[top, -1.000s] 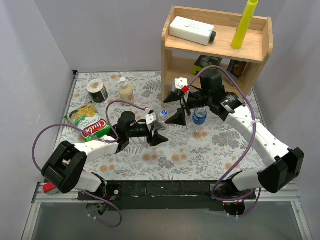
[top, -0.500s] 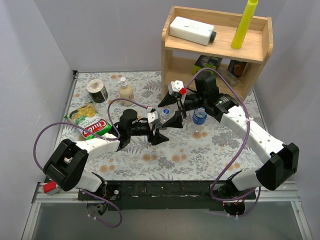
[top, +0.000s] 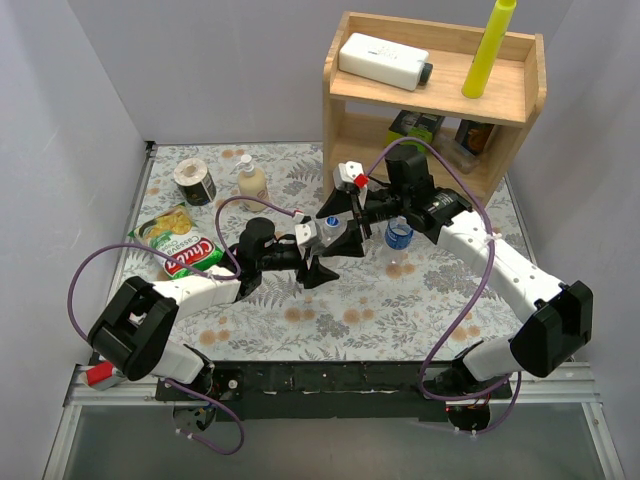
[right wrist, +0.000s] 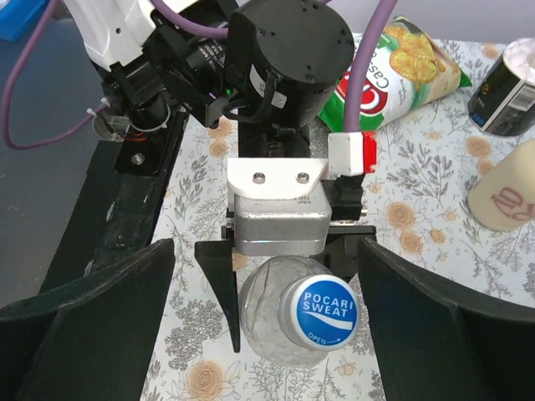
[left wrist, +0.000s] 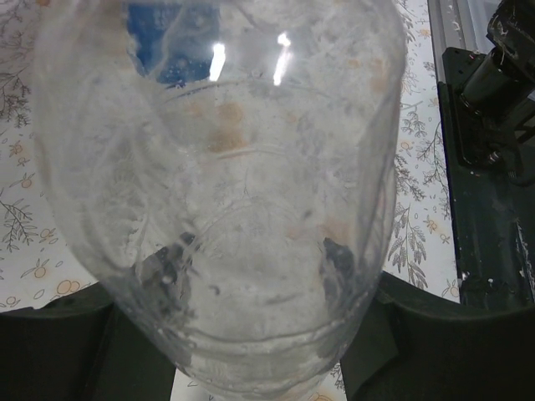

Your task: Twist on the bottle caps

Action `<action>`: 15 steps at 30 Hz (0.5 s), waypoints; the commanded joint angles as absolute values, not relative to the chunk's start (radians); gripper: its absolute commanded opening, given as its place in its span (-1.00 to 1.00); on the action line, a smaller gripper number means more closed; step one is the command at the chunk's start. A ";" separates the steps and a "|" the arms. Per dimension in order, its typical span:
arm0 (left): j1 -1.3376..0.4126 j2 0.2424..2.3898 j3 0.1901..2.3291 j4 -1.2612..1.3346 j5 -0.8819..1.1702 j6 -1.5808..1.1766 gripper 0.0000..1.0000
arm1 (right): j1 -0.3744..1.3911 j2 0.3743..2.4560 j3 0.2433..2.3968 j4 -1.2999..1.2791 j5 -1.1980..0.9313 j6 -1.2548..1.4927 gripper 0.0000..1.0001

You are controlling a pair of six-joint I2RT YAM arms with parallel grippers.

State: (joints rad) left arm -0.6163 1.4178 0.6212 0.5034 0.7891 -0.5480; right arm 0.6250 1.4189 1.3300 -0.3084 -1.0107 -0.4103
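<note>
Left gripper (top: 320, 256) is clamped on the plain clear bottle (left wrist: 226, 167), which I see held up in front of the wooden shelf (top: 432, 92), off its left corner. The blue cap (right wrist: 318, 311) sits on the bottle's neck; I cannot tell how far it is threaded. Right gripper (top: 341, 224) straddles the cap with fingers spread wide, neither touching it. The blue-labelled bottle (top: 399, 235) stands just in front of the shelf.

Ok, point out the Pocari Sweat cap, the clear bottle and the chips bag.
Pocari Sweat cap (right wrist: 318, 311), right wrist view, printed top.
clear bottle (left wrist: 226, 209), left wrist view, side wall.
chips bag (top: 180, 245), top external view, printed front.
</note>
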 commanded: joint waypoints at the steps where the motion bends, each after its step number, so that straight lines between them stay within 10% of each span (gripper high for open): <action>1: -0.609 1.411 0.655 0.540 0.759 -0.563 -1.00 | 0.627 1.414 1.316 -0.276 -1.002 -0.380 0.89; 15: -0.558 1.428 0.669 0.594 0.718 -0.724 -1.00 | 0.629 1.374 1.279 -0.347 -0.905 -0.436 0.88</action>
